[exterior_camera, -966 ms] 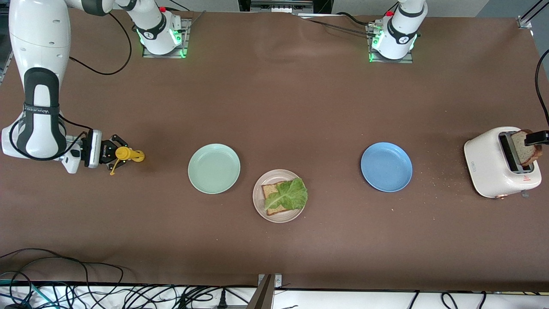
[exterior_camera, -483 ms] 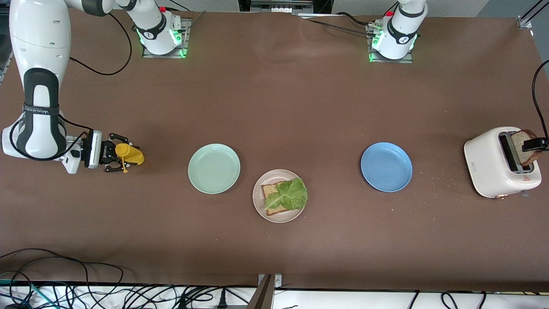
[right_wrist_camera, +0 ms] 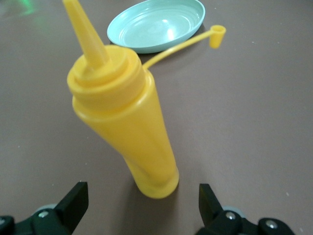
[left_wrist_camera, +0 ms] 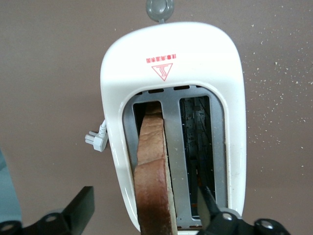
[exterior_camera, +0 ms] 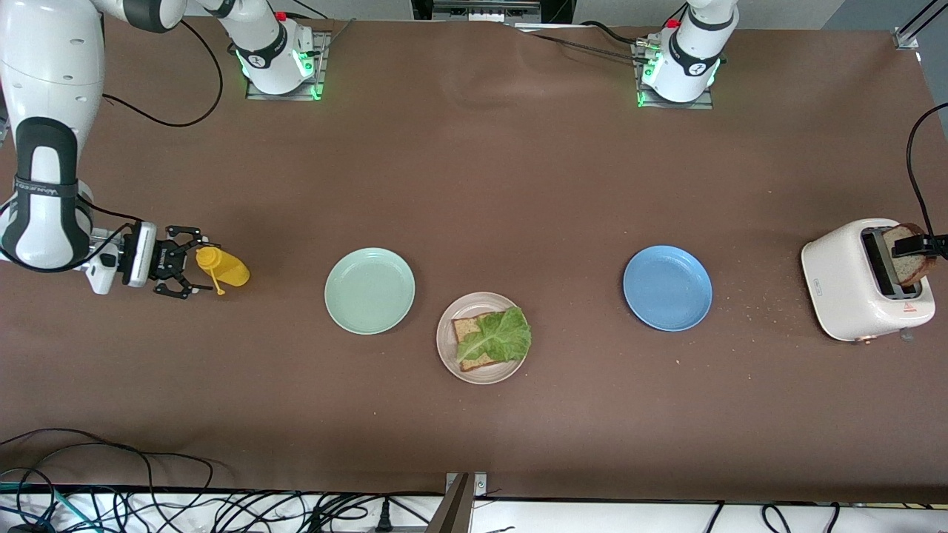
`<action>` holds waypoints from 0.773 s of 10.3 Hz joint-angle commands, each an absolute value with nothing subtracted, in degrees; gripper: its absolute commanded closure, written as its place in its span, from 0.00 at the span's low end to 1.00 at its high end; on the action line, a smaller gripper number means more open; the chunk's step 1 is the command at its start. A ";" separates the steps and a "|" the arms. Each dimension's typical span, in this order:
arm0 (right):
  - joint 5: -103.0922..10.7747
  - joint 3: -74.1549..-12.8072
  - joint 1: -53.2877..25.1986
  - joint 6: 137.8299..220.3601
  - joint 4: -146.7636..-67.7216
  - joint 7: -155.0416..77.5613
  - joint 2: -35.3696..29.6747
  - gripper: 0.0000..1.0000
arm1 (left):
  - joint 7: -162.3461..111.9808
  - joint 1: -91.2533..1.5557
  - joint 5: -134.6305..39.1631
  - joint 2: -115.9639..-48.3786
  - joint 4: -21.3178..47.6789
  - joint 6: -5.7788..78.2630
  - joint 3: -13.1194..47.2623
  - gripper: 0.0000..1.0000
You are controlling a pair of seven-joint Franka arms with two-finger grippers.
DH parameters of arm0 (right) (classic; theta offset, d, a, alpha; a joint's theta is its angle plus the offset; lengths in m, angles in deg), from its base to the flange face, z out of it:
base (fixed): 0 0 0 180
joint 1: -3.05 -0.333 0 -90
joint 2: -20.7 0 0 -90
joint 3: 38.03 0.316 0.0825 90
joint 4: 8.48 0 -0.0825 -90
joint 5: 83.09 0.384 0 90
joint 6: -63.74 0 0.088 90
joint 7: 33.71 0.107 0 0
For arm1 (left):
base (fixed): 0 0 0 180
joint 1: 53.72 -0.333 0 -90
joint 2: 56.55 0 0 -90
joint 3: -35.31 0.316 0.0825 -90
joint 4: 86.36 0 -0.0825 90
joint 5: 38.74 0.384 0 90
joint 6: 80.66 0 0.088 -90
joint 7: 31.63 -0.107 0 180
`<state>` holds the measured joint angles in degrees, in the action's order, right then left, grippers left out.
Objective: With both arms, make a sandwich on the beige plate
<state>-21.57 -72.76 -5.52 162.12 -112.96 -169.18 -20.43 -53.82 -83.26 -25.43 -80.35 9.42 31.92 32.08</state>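
Currently: round pale beige plate [exterior_camera: 447, 354] holds one brown seeded bread slice [exterior_camera: 468, 345] under ruffled green lettuce leaf [exterior_camera: 501, 334] | left gripper [left_wrist_camera: 146, 215] spread astride toaster's bread slice [left_wrist_camera: 154, 181] | right gripper [exterior_camera: 182, 272] spread beside yellow squeeze bottle [exterior_camera: 224, 270]

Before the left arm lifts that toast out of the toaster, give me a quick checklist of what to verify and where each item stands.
1. Left end effector straddles the bread slice in the toaster: ok.
2. Fingers clamped on the slice: not ok, a gap shows on each side.
3. Beige plate holds the bottom bread slice with the lettuce leaf on top: ok.
4. Right end effector has let go of the yellow squeeze bottle, fingers open: ok.
5. Bottle standing upright on the table: ok.
6. Sauce on the lettuce: none visible.
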 commanded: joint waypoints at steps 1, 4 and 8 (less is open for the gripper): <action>-23.93 -72.40 -3.46 161.56 -108.09 -167.32 -20.78 0.00 | -54.40 -83.96 -23.98 -78.09 11.55 32.37 31.18 0.93; -26.83 -72.40 -0.30 157.90 -100.45 -153.03 -20.43 0.00 | -54.92 -84.05 -23.98 -78.08 11.21 32.11 31.09 1.00; -34.65 -72.75 1.82 152.62 -87.78 -138.35 -19.99 0.00 | -54.66 -83.96 -24.67 -77.56 7.88 28.88 30.57 1.00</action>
<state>-32.12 -73.03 0.44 156.12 -92.22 -144.01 -19.89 -53.92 -83.34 -25.43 -79.29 9.23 31.49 31.58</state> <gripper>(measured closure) 0.000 0.868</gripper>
